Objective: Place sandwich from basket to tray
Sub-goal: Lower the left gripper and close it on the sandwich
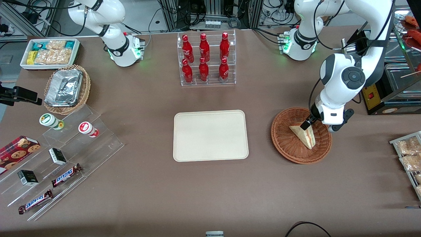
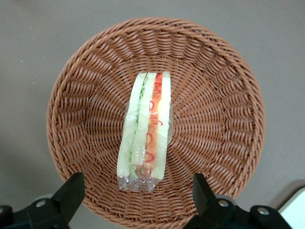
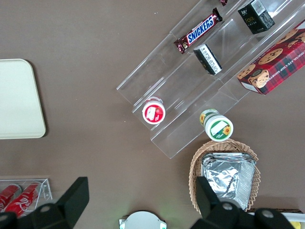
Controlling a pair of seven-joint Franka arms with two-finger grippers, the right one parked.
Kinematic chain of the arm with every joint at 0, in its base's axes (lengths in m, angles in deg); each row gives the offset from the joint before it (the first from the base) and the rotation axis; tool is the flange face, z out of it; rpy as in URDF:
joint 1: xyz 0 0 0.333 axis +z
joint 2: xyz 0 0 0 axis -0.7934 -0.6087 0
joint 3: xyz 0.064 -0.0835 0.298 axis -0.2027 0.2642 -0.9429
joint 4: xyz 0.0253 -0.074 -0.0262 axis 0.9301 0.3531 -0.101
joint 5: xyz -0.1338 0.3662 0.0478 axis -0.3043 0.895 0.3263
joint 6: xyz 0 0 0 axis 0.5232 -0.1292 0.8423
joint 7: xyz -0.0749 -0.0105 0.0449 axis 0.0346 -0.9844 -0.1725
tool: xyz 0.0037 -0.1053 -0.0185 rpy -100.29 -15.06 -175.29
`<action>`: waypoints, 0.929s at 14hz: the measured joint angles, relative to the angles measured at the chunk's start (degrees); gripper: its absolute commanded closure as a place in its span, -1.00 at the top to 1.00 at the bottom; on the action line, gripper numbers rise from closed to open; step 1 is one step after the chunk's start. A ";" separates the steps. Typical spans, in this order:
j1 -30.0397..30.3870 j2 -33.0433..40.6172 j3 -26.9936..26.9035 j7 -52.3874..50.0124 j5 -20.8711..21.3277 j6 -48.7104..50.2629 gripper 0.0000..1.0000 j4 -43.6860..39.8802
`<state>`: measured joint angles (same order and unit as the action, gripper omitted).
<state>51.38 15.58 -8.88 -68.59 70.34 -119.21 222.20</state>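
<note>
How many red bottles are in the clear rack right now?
6: three on the upper tier and three on the lower tier of the clear rack. None look hidden. The gripper hovers open over the sandwich.

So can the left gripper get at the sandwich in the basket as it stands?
Probably yes: the left gripper hangs open just above the sandwich, which lies alone and uncovered in the basket.
</note>
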 measured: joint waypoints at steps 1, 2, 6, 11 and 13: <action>0.00 -0.52 0.00 -0.09 0.00 -0.19 1.00 0.03; 0.00 -1.10 0.00 -0.25 0.00 -0.70 1.00 0.09; 0.00 -4.89 -0.01 -1.07 0.00 -5.02 1.00 0.40; 0.01 -7.74 -0.03 -1.17 0.00 -6.02 -1.00 0.40; 0.00 -7.38 -0.03 -0.35 0.06 -4.10 -1.00 0.12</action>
<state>51.38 8.20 -8.91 -68.94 70.40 -123.31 222.32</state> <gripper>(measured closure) 0.414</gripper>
